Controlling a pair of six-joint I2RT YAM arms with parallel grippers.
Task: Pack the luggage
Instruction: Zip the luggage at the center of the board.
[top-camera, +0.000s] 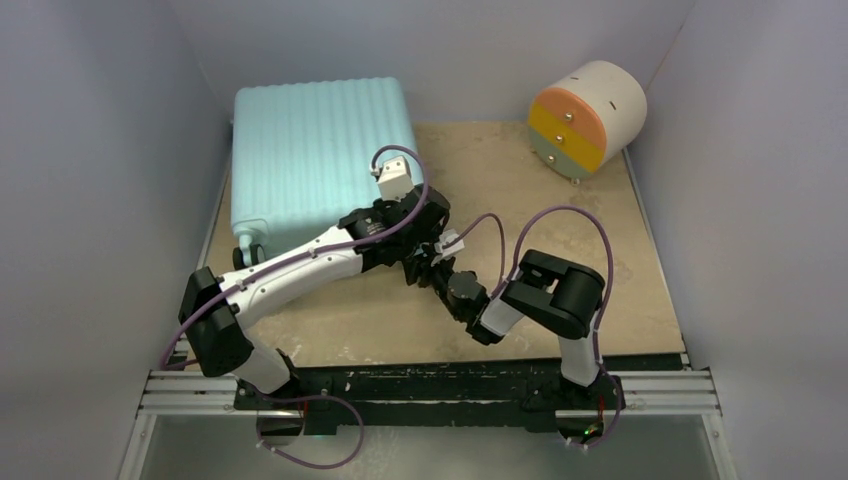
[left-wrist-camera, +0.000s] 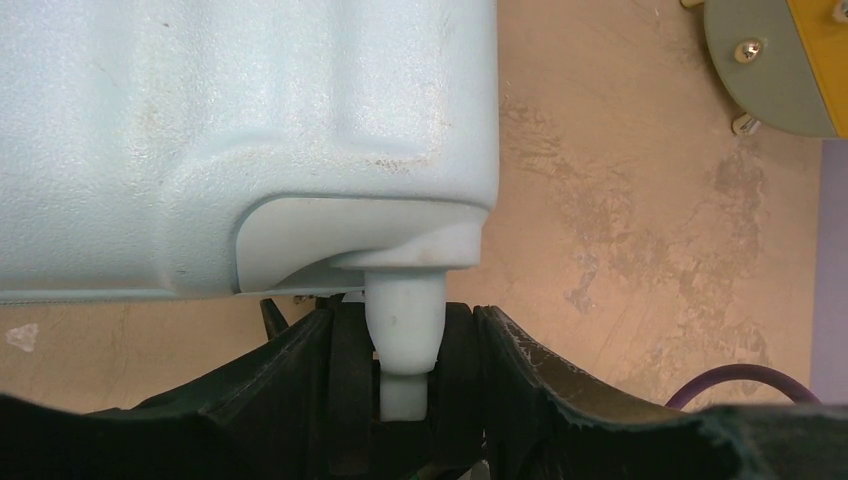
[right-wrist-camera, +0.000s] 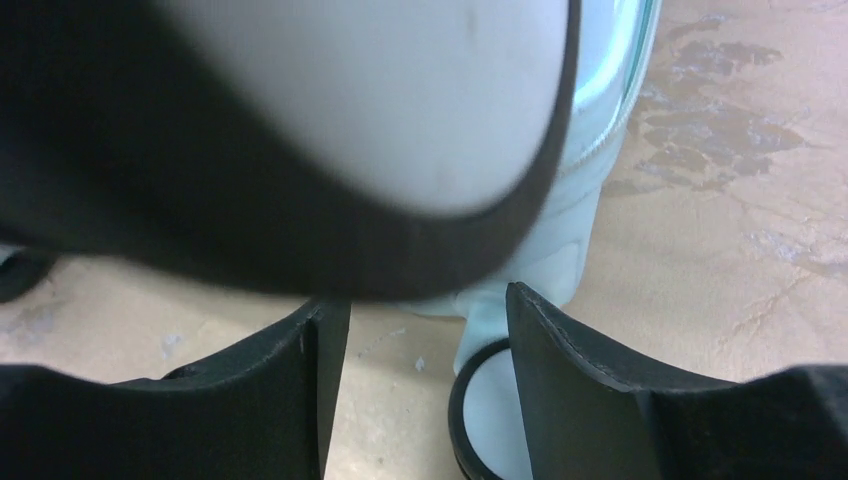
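The 2 black fingers (left-wrist-camera: 300, 365) of the left gripper (left-wrist-camera: 403, 316) fill the bottom of the left wrist view, about half open and pressed against the 2 black discs of a caster (left-wrist-camera: 405, 330) whose pale stem stands between them. That caster hangs from the corner of the luggage (top-camera: 320, 150), which fills this view from 9 to 12 o'clock. From above, the luggage lies closed, ribbed shell up, at 10 o'clock on the table (top-camera: 560, 260); both grippers meet at its 5 o'clock corner. In the right wrist view, a blurred white wheel with a black rim (right-wrist-camera: 400, 100) looms at 11 o'clock, very close to the lens. The right gripper (right-wrist-camera: 425, 300) has its jaws apart with bare table between them, gripping nothing; a second black-rimmed wheel (right-wrist-camera: 480, 420) sits against the inner face of one finger at 5 o'clock. The round drawer unit (top-camera: 585, 118) lies well apart, at 1 o'clock.
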